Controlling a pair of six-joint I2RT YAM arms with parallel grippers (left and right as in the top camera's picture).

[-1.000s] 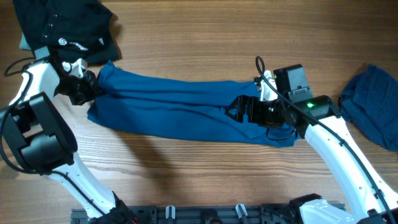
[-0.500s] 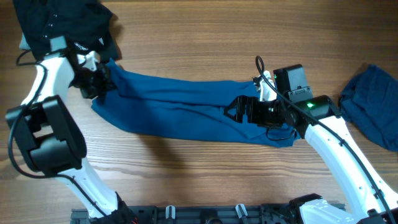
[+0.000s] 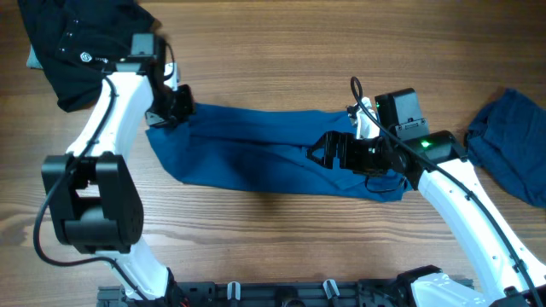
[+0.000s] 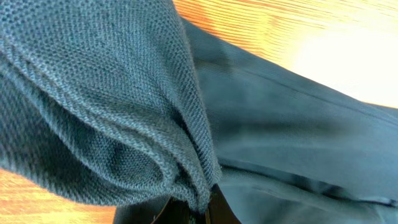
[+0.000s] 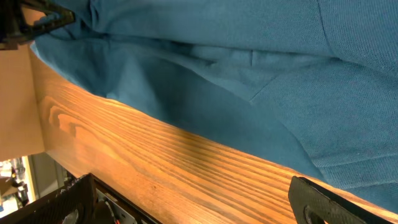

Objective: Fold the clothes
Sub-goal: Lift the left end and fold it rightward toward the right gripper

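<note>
Left gripper [image 3: 175, 107] was clamped on T-shirt [image 3: 247, 153] end, jaws hidden in fabric; right gripper [image 3: 327, 152] gaped wide over it; darker blue garment [image 3: 512, 141] cut off at table's [image 3: 281, 60] right edge

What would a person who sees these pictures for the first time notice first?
A long mid-blue garment lies stretched across the middle of the wooden table. Its left end is bunched and pinched in the shut left gripper, while the open right gripper sits over its right part. A black garment lies in the far left corner and a darker blue garment at the right edge.
</note>
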